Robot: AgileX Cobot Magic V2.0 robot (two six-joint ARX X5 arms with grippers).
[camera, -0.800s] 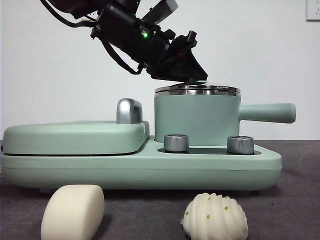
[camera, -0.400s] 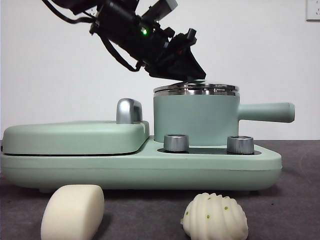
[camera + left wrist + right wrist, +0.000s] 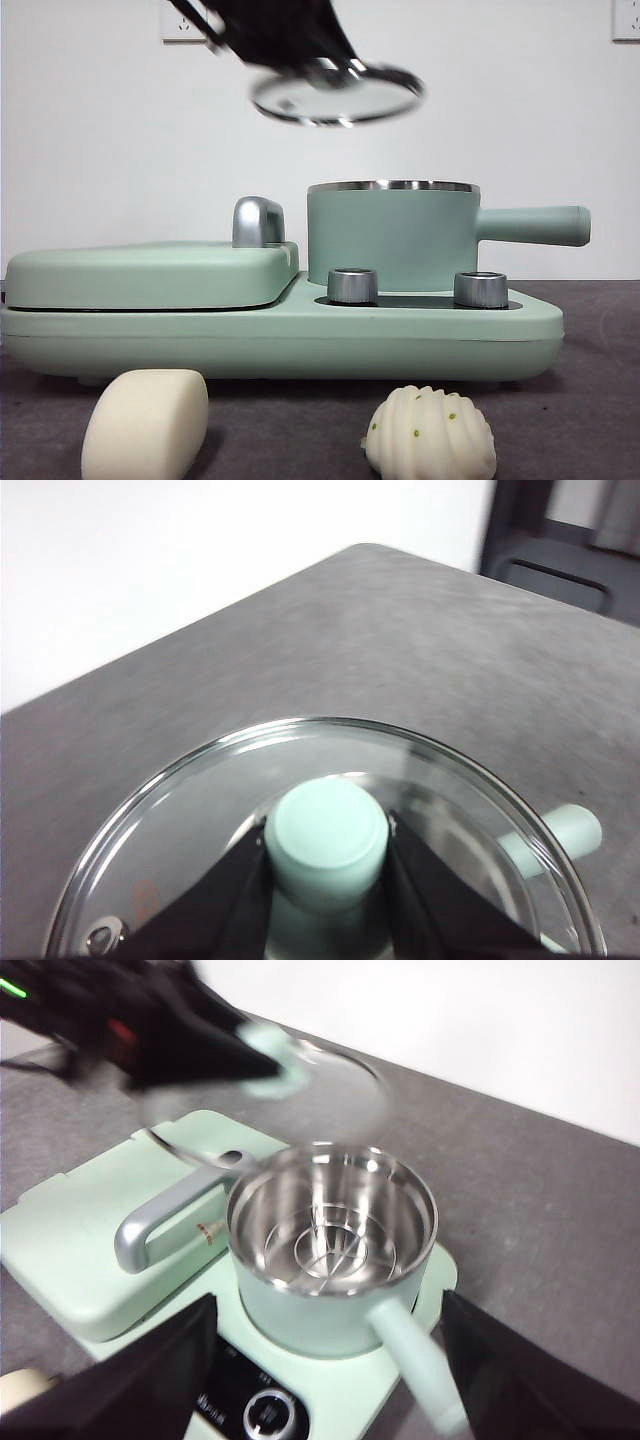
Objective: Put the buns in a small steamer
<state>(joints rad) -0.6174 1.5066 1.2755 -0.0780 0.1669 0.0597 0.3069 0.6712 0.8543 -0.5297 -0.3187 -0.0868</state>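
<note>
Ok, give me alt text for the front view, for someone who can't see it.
The left gripper holds the glass lid in the air above the open small steamer. Both buns, smooth and ridged, lie on the table in front of the appliance.

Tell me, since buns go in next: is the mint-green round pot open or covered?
Open. The left claw holds its glass lid aloft by the knob; the mint-green round pot shows a bare steel interior.

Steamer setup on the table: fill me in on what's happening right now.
The left gripper is clamped on the green knob of the glass lid, holding it in the air above the mint-green steamer pot, which stands open and empty. The right gripper hovers part open off to the side of the pot. The smooth bun and the ridged bun lie on the table in front.
</note>
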